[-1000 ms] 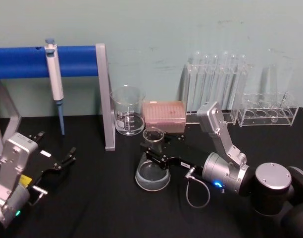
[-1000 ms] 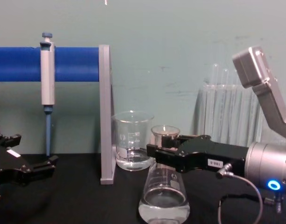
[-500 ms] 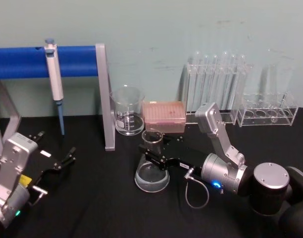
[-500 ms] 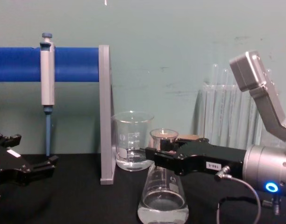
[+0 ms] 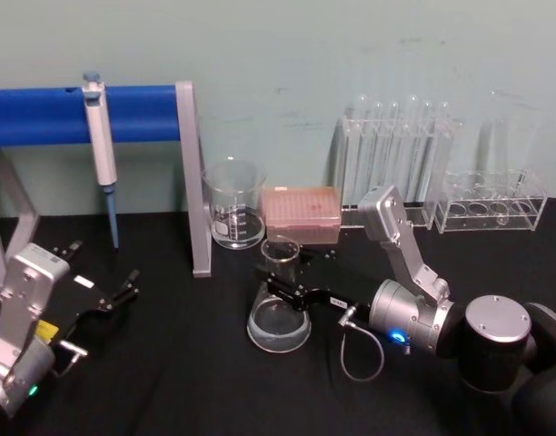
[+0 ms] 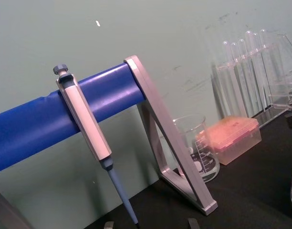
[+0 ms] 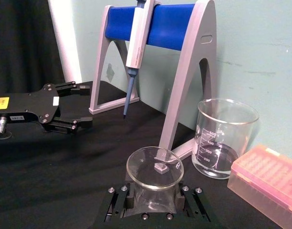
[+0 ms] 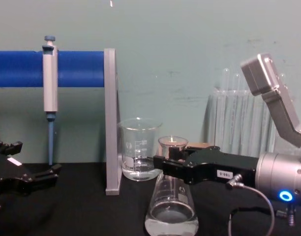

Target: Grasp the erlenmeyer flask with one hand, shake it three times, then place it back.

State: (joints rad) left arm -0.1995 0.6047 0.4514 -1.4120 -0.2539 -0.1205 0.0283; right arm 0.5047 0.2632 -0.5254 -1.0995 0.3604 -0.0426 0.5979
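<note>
While the right gripper [image 5: 280, 289] is clamped on the neck of the flask [image 5: 279, 312], the flask sits centre-table, at about 6 o'clock from the pink tip box [image 5: 301, 212] and 5 o'clock from the beaker [image 5: 233, 203]. Jaws squeeze just under the flared lip, so the rim works as a stop against slipping and the wide base hangs free to swing. In the chest view the base looks at or just above the black table [image 5: 169, 363]; can't tell if it's touching. The arm comes in level from 3 o'clock, which keeps the flask upright and the bit of liquid in the bottom.

Left gripper [image 5: 110, 295] is parked at 9 o'clock near the table edge, jaws apart, holding nothing, well clear of the pipette [image 5: 100, 150] hanging on the blue stand [image 5: 133, 113].
</note>
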